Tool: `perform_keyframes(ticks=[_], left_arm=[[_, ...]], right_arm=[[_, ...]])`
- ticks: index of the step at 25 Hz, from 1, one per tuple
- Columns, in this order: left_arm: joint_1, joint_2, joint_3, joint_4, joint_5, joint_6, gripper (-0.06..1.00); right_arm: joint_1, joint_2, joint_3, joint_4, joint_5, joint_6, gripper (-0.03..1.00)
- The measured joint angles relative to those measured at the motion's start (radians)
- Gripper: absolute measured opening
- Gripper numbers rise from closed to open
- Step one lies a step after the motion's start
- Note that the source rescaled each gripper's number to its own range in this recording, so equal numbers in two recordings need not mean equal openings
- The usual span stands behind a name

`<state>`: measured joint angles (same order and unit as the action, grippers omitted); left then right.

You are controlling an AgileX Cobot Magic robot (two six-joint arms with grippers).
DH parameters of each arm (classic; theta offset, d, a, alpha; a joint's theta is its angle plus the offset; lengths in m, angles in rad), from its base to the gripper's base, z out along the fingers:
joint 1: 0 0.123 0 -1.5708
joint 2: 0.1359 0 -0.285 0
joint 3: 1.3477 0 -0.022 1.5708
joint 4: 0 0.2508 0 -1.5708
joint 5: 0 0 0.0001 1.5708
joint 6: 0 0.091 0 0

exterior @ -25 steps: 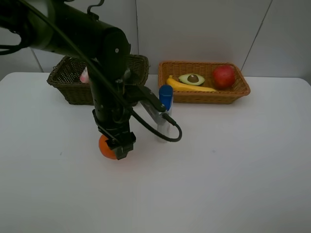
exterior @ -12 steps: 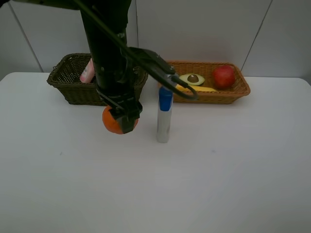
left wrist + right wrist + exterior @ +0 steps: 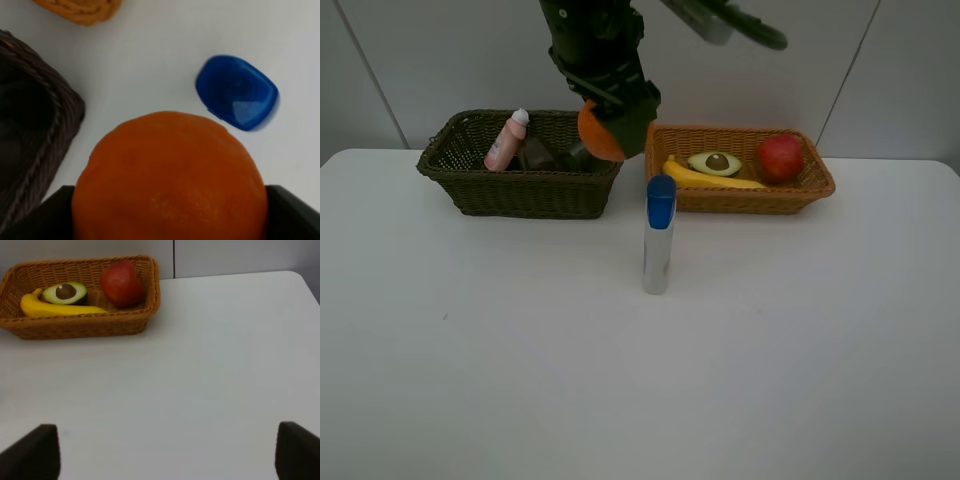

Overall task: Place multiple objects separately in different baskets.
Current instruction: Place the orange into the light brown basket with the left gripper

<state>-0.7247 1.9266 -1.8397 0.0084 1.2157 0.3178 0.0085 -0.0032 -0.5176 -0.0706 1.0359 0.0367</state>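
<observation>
Orange fruit (image 3: 599,131), blue-capped silver tube (image 3: 658,247)

Count, all views:
- baskets: 2, one dark (image 3: 480,190), one tan (image 3: 740,198)
- fruit: 4 total, namely 1 orange (image 3: 600,135), 1 apple (image 3: 780,157), 1 banana (image 3: 710,179), 1 avocado half (image 3: 714,162)
- 3 of the fruit sit in the tan basket, the orange is outside it
- bottles: 1 pink one with a white cap (image 3: 506,141) in the dark basket
- tubes: 1 silver with blue cap (image 3: 658,235) on the table
- dark basket shows 1 or 2 more dim shapes beside the pink bottle, can't tell what they are or count them reliably
- arms in the high view: 1
</observation>
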Motion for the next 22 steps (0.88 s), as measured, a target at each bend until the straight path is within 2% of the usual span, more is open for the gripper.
perform_keyframes(ticks=[4,6,22], left_arm=[[0.0,0.0,-0.068,0.03,-0.005,0.005,0.92],[0.0,0.0,-0.074,0.042,-0.052,0.011,0.92],[0.0,0.22,-0.074,0.092,-0.857,0.083,0.92]], right_arm=[[0.0,0.0,0.0,0.0,0.0,0.0,0.85],[0.0,0.0,0.0,0.0,0.0,0.0,0.85],[0.0,0.0,0.0,0.0,0.0,0.0,0.85]])
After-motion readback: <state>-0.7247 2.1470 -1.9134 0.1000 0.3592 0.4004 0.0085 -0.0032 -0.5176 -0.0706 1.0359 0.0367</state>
